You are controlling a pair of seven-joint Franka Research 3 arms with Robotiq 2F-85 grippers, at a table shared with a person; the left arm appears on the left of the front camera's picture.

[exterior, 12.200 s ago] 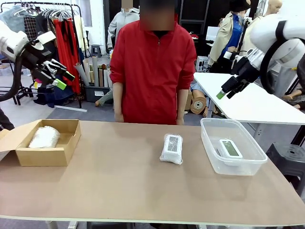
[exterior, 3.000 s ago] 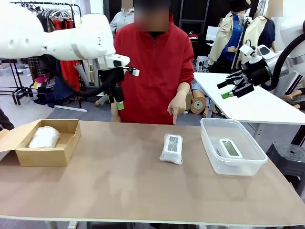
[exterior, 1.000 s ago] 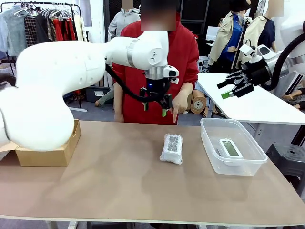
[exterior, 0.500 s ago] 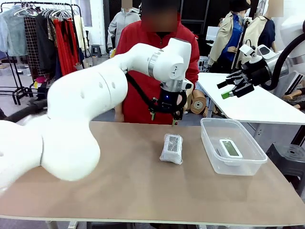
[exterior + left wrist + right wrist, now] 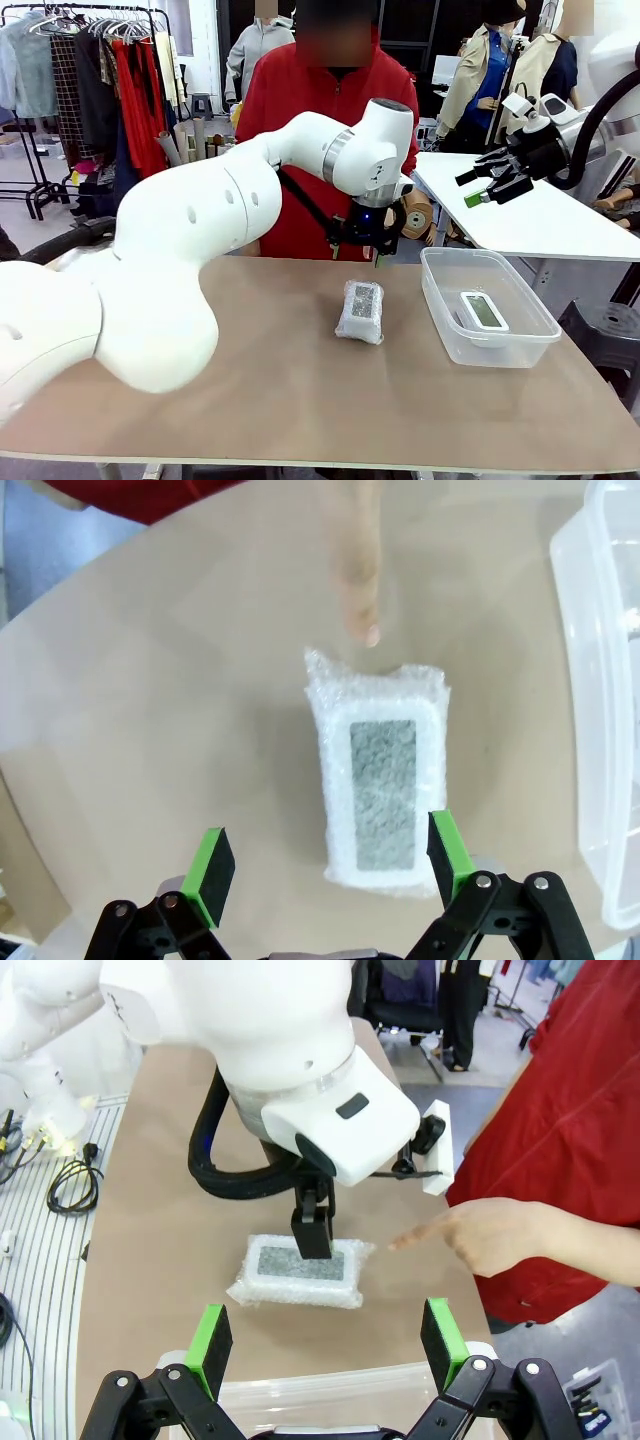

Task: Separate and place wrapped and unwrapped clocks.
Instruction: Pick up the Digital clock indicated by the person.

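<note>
Left gripper: my left gripper (image 5: 364, 252) hangs above the table (image 5: 250, 400), fingers pointing down, jaws spread wide and holding nothing.
Left wrist view: my left gripper (image 5: 330, 865) has its two green pads (image 5: 212, 872) on either side of the near end of the wrapped clock (image 5: 380, 790), well above it and not touching.
Wrapped clock: it lies flat on the table near the middle (image 5: 360, 311), grey screen up under crinkly bubble wrap, long axis running away from me.
Clock relative to left gripper: at 6 o'clock from the fingertips in the front view, with a clear gap of air; at 12 o'clock from the pads in the wrist view.
Person's hand: a pointing finger (image 5: 358, 570) comes in from 12 o'clock, its tip just beyond the far end of the wrapped clock; I cannot tell whether it touches the table.
Right gripper: my right gripper (image 5: 463, 190) hovers high at 1 o'clock from the clear plastic bin (image 5: 500, 350), jaws apart and empty.
Right wrist view: from my right gripper (image 5: 325, 1342) the wrapped clock (image 5: 298, 1272) is at 12 o'clock under the left arm's fingers; the person's hand (image 5: 490, 1235) is at 2 o'clock.
Bare clock: the unwrapped clock (image 5: 483, 311) lies screen up inside the clear plastic bin, at 3 o'clock from the wrapped clock and apart from it.
</note>
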